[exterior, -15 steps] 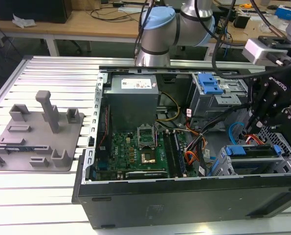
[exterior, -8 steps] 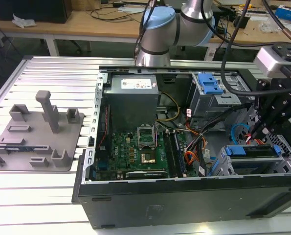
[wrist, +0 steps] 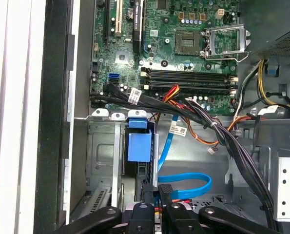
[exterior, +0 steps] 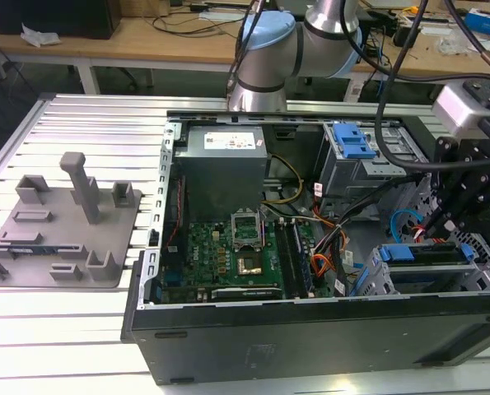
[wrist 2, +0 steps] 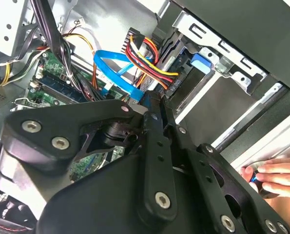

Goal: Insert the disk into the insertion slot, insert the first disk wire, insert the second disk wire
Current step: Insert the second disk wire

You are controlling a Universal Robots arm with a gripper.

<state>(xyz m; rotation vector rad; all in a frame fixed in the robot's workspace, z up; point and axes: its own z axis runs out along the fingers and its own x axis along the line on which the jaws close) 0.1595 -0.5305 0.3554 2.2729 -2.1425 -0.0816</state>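
The disk (exterior: 417, 251) in its blue carrier (wrist: 137, 144) lies seated in the insertion slot (wrist: 101, 151), the low grey cage at the case's corner on the exterior view's right. My gripper (exterior: 452, 224) hangs just above the disk's rear end. In both wrist views its fingertips (wrist 2: 152, 100) stand close together, shut on the dark plug at the end of the second disk wire (wrist: 193, 181), the blue looping cable (wrist 2: 110, 56). The first disk wire (wrist 2: 145, 56), a red, orange and yellow bundle, runs into a dark plug against the disk's rear.
The open case holds the motherboard (exterior: 236, 247), a power supply (exterior: 224, 156) and a taller bay with a blue latch (exterior: 356, 144). Thick black cables (wrist: 222, 136) cross beside the cage. A person's hand (wrist 2: 276, 175) is outside the case, over the table. A grey fixture (exterior: 63, 222) sits outside.
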